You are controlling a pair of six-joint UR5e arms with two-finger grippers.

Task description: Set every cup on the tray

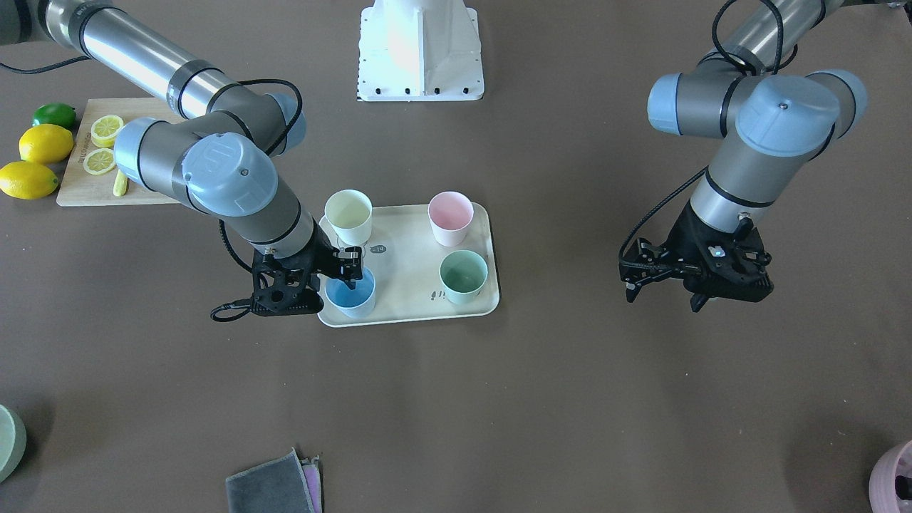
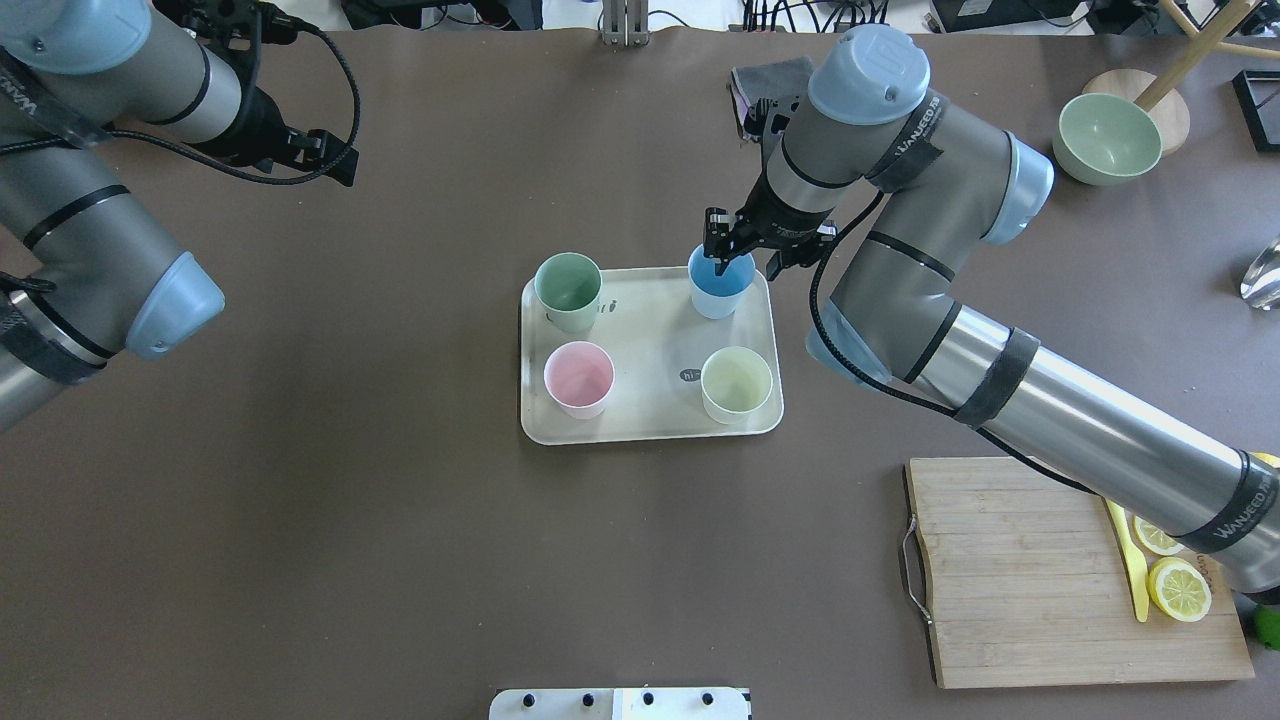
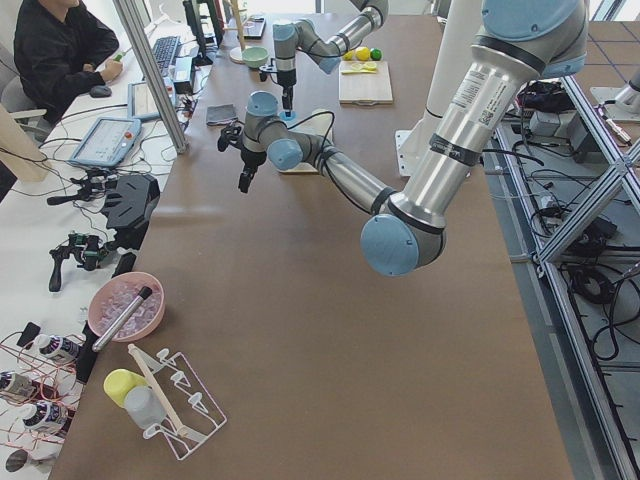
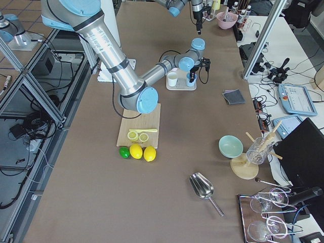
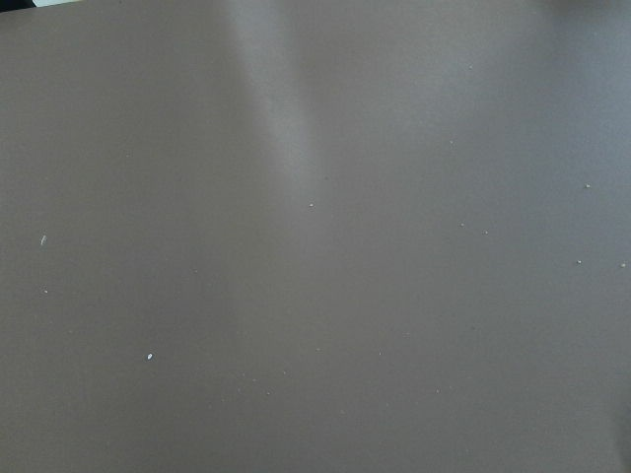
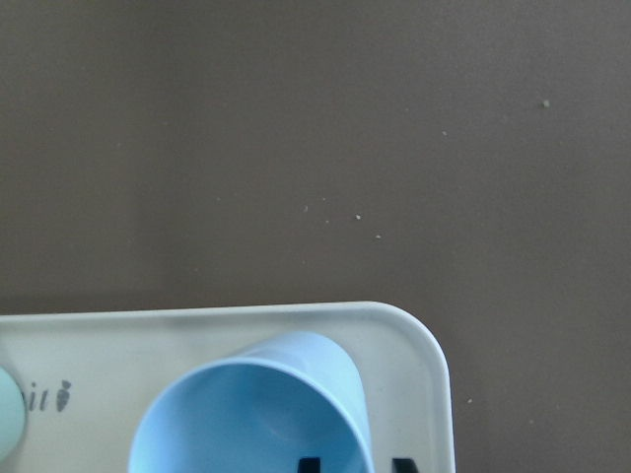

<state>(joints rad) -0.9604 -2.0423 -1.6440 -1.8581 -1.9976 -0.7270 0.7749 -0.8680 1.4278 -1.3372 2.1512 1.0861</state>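
Observation:
The cream tray point(image 1: 410, 263) lies mid-table, also in the overhead view point(image 2: 650, 350). All four cups stand upright on it: pale yellow point(image 1: 348, 214), pale pink point(image 1: 450, 216), mint green point(image 1: 463, 274) and light blue point(image 1: 350, 296). My right gripper point(image 1: 353, 269) is at the blue cup's point(image 2: 720, 285) rim, one finger inside and one outside. In the right wrist view both dark fingertips point(image 6: 309, 463) stand slightly off the cup wall point(image 6: 355, 394), so it is open. My left gripper point(image 1: 662, 296) hovers open and empty over bare table, far from the tray.
A wooden cutting board point(image 2: 1050, 570) with lemon slices, whole lemons point(image 1: 44, 142) and a lime lie on the robot's right side. A green bowl point(image 2: 1108, 138) sits at the far right. A grey cloth point(image 1: 274, 484) lies at the far edge and a mauve bowl point(image 1: 894, 477) at a corner.

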